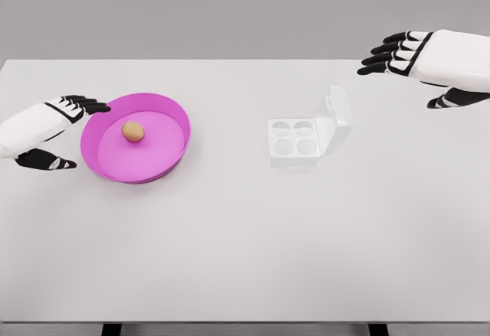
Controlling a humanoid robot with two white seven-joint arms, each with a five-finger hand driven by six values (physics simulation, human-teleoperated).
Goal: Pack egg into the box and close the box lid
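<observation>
A white tabletop (245,259) carries everything. The pink bowl (164,106) lies just beside the left hand (42,129), whose fingers (88,106) are spread apart, holding nothing, tips at the bowl's rim. The clear box (295,141), lid raised on its right side, sits well apart from the right hand (429,60), whose fingers (387,53) are likewise extended and empty. The egg (133,131) rests inside the bowl, near the left fingers.

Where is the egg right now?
In the head view, the egg lies inside the pink bowl on the table's left side, close to the left hand, well left of the open egg box.
</observation>
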